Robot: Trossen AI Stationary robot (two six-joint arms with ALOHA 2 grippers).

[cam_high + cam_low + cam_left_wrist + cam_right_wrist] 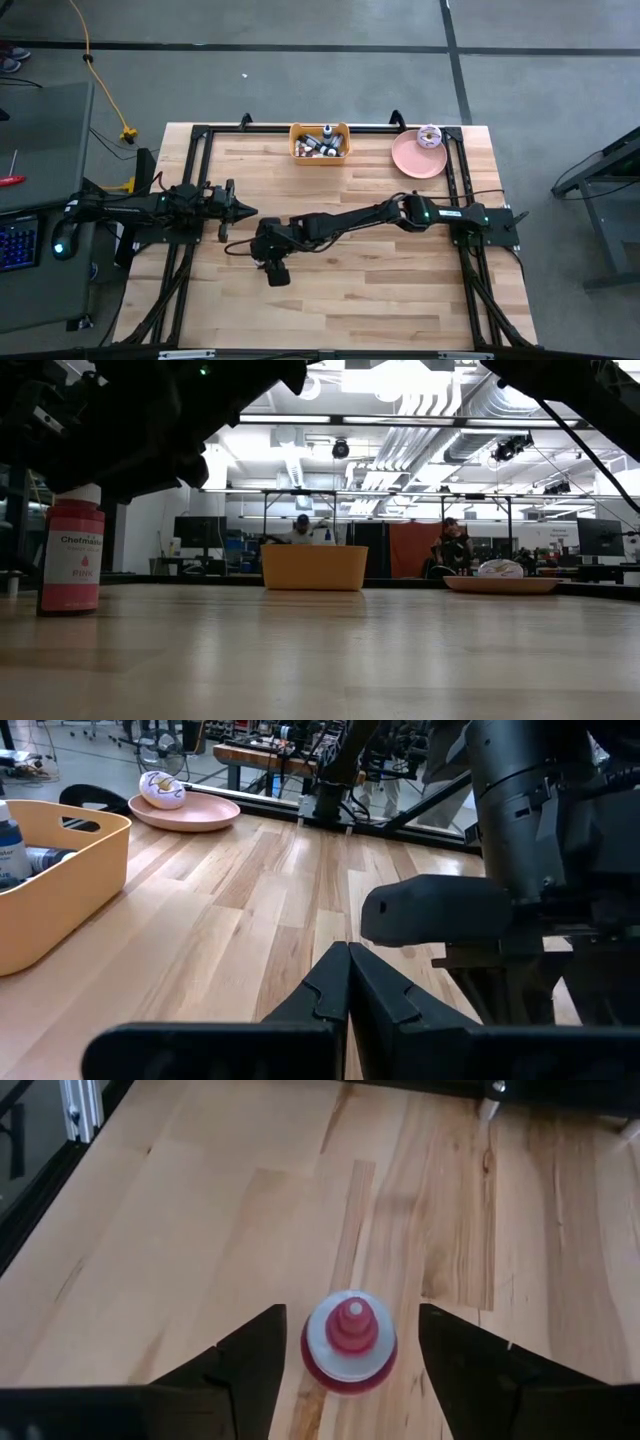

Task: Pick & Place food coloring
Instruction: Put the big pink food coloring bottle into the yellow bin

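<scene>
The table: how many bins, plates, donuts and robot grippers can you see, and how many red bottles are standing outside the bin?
Yellow bin: 1
Pink plate: 1
Donut: 1
Red bottle standing alone on the wood: 1
Grippers: 2, the left gripper and the right gripper
Total: 6
The small bottles inside the bin are too tiny to count.

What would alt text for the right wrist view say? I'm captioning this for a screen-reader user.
Seen from above, a small pink-red food coloring bottle with a whitish cap stands upright on the wooden table, between the open dark fingers of the right gripper, which are not touching it.
</scene>
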